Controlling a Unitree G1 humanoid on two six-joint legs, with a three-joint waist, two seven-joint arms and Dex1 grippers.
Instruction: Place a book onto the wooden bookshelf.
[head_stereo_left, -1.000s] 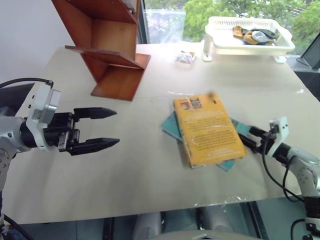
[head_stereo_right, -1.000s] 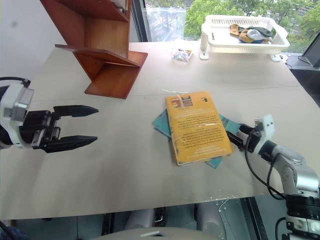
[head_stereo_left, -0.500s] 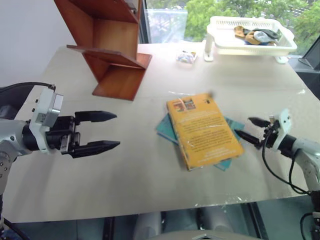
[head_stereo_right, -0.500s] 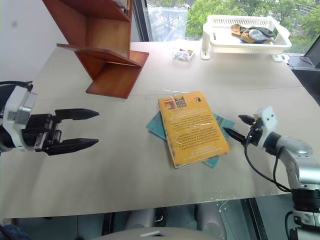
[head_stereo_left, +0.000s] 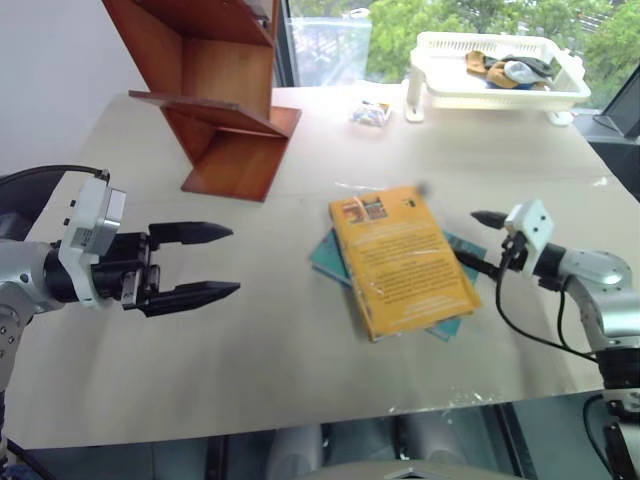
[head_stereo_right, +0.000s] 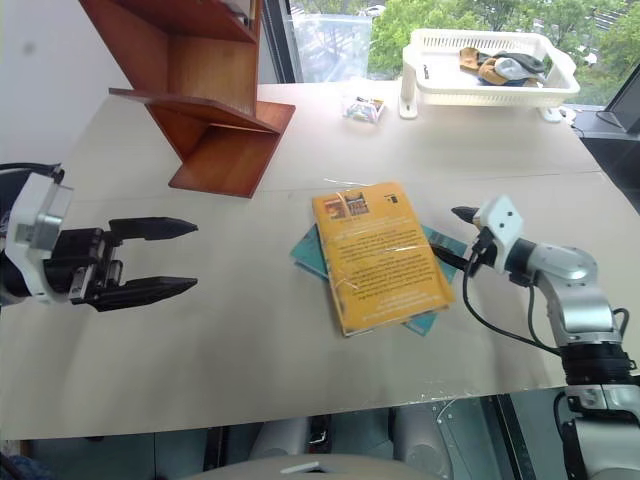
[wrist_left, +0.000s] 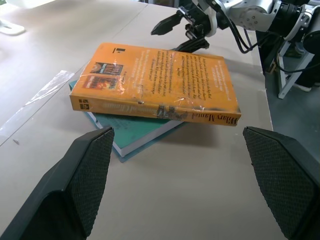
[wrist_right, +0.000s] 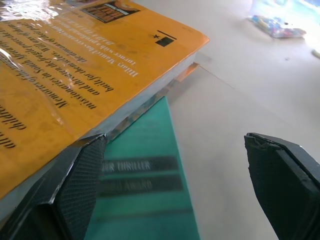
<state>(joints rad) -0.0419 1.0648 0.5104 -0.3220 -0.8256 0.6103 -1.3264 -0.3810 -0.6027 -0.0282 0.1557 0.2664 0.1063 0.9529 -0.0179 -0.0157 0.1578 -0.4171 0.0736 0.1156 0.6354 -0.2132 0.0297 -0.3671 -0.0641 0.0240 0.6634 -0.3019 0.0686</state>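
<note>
book (head_stereo_left: 403, 260) – centre of frame, flat on a teal book (head_stereo_left: 335, 258), touched by a finger of the right gripper | wooden bookshelf (head_stereo_left: 215, 90) – upper left, on the table (head_stereo_left: 300, 350) | left gripper (head_stereo_left: 210, 262) – mid-left, fingers spread, empty | right gripper (head_stereo_left: 478, 240) – at the book's right edge, fingers apart, gripping nothing

Beige table (head_stereo_left: 300, 330), white wall (head_stereo_left: 50, 60) at left, window (head_stereo_left: 330, 40) onto green trees behind

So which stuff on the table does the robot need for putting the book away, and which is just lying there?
Needed:
- book
- wooden bookshelf
- right gripper, open beside the book
- left gripper, open

Just lying about:
- teal book underneath
- white basket
- small packet
</note>
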